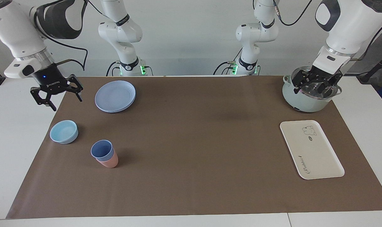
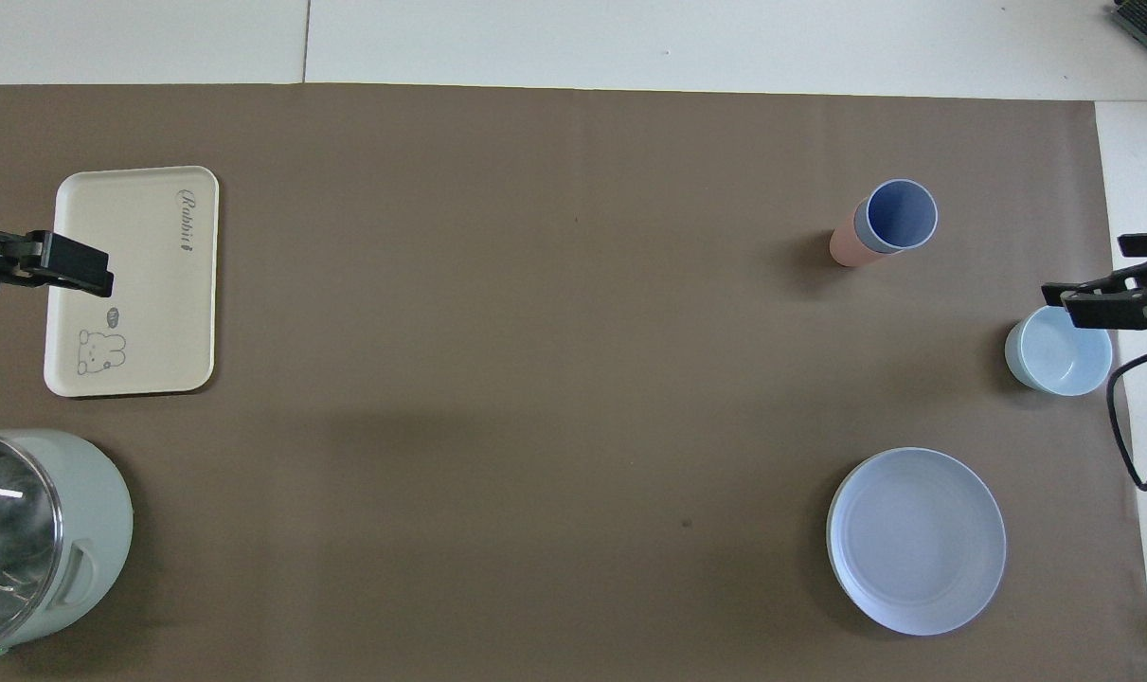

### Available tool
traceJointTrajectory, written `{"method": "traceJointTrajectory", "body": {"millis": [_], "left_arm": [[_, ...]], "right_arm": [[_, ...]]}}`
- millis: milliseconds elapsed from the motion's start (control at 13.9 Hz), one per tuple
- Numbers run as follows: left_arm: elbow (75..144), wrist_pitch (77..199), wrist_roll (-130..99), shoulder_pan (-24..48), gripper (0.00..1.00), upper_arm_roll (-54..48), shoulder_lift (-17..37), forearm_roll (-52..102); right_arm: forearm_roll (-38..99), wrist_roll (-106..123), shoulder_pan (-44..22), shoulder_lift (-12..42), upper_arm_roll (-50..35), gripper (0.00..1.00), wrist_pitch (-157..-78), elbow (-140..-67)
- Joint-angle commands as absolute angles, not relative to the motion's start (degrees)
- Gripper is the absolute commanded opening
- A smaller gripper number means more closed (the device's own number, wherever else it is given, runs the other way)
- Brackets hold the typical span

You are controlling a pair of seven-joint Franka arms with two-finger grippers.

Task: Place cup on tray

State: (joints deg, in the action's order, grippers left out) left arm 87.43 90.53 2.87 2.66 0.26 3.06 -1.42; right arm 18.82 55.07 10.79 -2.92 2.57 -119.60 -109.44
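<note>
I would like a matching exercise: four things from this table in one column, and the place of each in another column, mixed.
Things:
1. cup
2. tray
3. plates
4. bowl

Places:
A. beside the pot, at the left arm's end
B. stacked, nearest the robots at the right arm's end
C. nested in the pink tumbler
D. between plates and cup, at the mat's edge

Pairs: 1-C, 2-A, 3-B, 4-D

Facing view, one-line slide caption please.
Blue cup nested in pink tumbler, tray bare, left arm waiting.
</note>
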Motion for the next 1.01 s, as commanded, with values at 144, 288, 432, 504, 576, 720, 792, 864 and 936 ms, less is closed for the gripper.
{"method": "traceJointTrajectory", "body": {"millis": [144, 288, 432, 504, 576, 720, 792, 864, 936], "left_arm": [[88.77, 90.79, 3.08, 2.29, 1.00, 0.09, 1.67, -2.20], [88.77, 90.79, 3.08, 2.29, 1.00, 0.09, 1.67, -2.20], [88.77, 90.79, 3.08, 2.29, 1.00, -0.09, 1.67, -2.20], [88.77, 90.79, 3.08, 2.29, 1.00, -0.09, 1.67, -2.20], [88.77, 90.79, 3.08, 2.29, 1.00, -0.09, 1.67, -2.20], [88.77, 90.79, 3.08, 2.29, 1.00, -0.09, 1.76, -2.20], [88.77, 90.79, 3.08, 2.29, 1.00, -0.09, 1.67, -2.20], [88.77, 90.79, 3.08, 2.29, 1.00, 0.09, 1.76, -2.20], [88.77, 90.88, 3.08, 2.29, 1.00, 0.09, 1.67, -2.20]], "right_arm": [[33.10, 73.10, 15.55, 1.57, 2.29, 1.00, -122.60, -111.18], [41.88, 80.12, 16.69, 5.25, 2.29, 1.00, -123.57, -111.09], [48.57, 84.71, 16.96, 8.07, 2.29, 1.00, -124.63, -111.18], [53.56, 87.95, 17.48, 10.00, 2.29, 1.00, -124.28, -111.18], [57.88, 93.20, 17.58, 11.41, 2.29, 1.00, -124.89, -111.79], [62.12, 96.41, 16.88, 11.87, 2.29, 1.00, -126.38, -113.72], [63.88, 98.94, 16.79, 12.65, 2.20, 1.00, -126.56, -114.08], [66.77, 104.27, 16.96, 14.40, 2.20, 1.00, -126.39, -114.08], [70.97, 109.81, 17.31, 16.42, 2.20, 1.00, -125.86, -114.17]]}}
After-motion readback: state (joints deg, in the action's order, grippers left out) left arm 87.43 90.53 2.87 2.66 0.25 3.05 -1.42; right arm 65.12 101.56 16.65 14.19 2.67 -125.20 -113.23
